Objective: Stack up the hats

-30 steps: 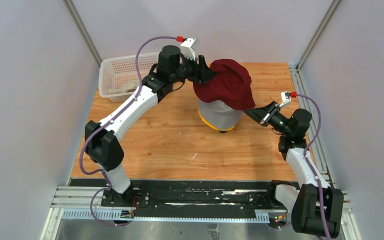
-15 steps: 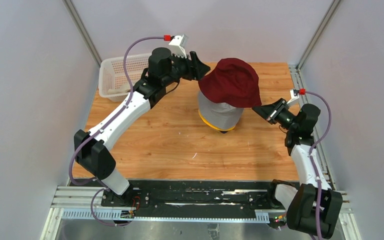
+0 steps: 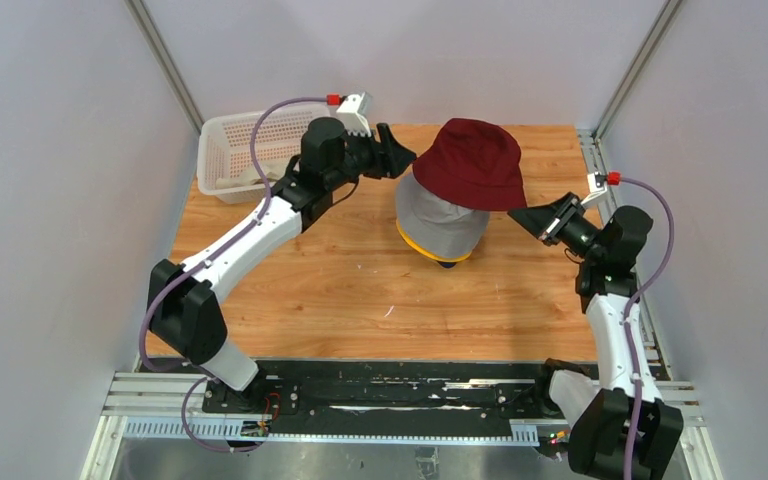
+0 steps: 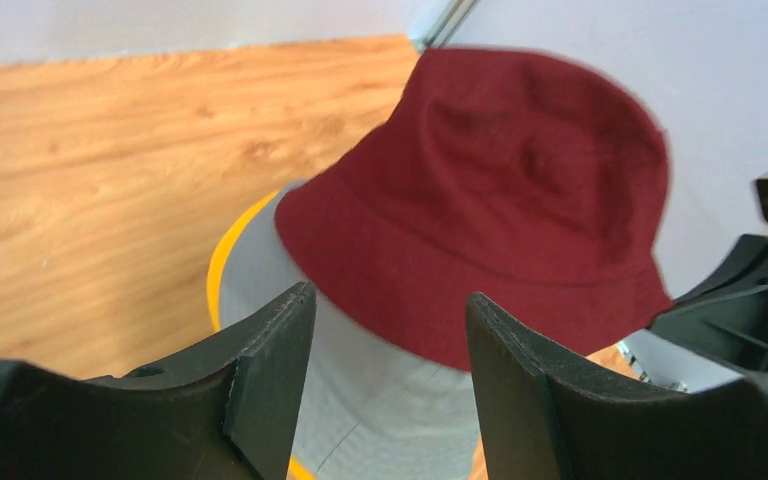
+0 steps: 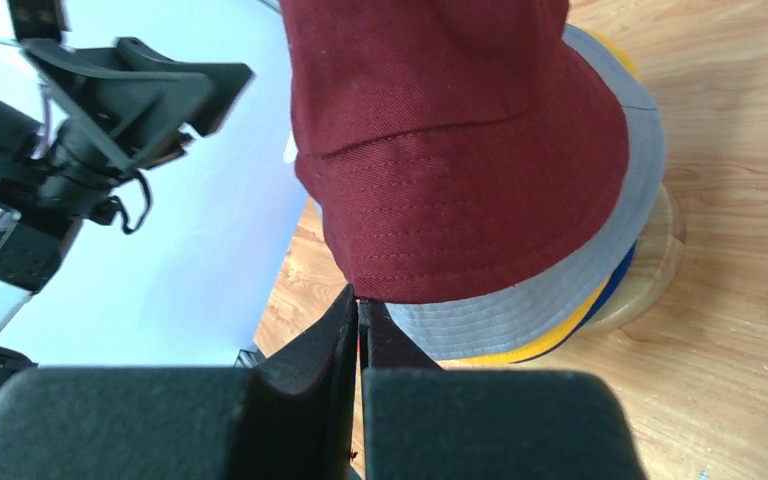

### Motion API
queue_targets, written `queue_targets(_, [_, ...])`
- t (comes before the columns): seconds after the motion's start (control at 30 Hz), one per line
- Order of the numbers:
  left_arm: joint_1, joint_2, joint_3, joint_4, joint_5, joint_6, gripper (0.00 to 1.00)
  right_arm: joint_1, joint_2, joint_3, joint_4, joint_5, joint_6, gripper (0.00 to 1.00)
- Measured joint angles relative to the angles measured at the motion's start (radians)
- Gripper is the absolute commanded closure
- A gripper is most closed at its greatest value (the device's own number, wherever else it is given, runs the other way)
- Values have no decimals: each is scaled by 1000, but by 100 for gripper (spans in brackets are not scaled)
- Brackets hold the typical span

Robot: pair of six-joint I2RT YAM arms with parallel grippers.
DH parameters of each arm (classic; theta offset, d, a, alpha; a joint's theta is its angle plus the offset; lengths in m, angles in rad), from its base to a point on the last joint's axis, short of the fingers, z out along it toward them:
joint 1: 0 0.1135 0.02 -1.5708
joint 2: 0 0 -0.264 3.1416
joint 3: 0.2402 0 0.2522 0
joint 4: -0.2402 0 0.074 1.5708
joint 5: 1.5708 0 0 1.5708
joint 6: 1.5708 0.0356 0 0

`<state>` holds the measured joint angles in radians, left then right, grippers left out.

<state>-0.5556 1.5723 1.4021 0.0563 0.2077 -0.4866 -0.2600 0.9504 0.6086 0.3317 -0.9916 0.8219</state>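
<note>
The dark red hat [image 3: 475, 160] sits tilted on top of the stack, over the grey hat [image 3: 435, 222] and the yellow hat [image 3: 430, 253]. The navy hat [image 5: 615, 285] shows as a thin brim edge under the yellow one. My right gripper [image 3: 517, 213] is shut on the dark red hat's right brim [image 5: 390, 270]. My left gripper [image 3: 400, 160] is open and empty, just left of the dark red hat [image 4: 490, 190] and apart from it. A bit of beige fabric [image 3: 232, 183] lies in the basket.
The white perforated basket [image 3: 222, 140] stands at the back left, behind my left arm. The wooden stand [image 5: 650, 260] carries the stack mid-table. Grey walls and metal rails close in both sides.
My left gripper has drawn back a little from the dark red hat. The hat has spread out and shifted right over the grey one. My right gripper has shifted right, still pinching the brim.
</note>
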Motion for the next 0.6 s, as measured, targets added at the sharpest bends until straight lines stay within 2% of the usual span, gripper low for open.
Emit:
queue_targets(0.17, [0,-61,-154,49,-60,-23,39,66,-30,10,-39,6,-24,99])
queue_targets(0.47, [-8,-174,-325,137,-152,-39,39,320,-36,45,-136,77,-118,99])
queue_targets(0.6, [-8,-207,-387,167,-175,-50,38,358,-36,45,-169,107,-150,99])
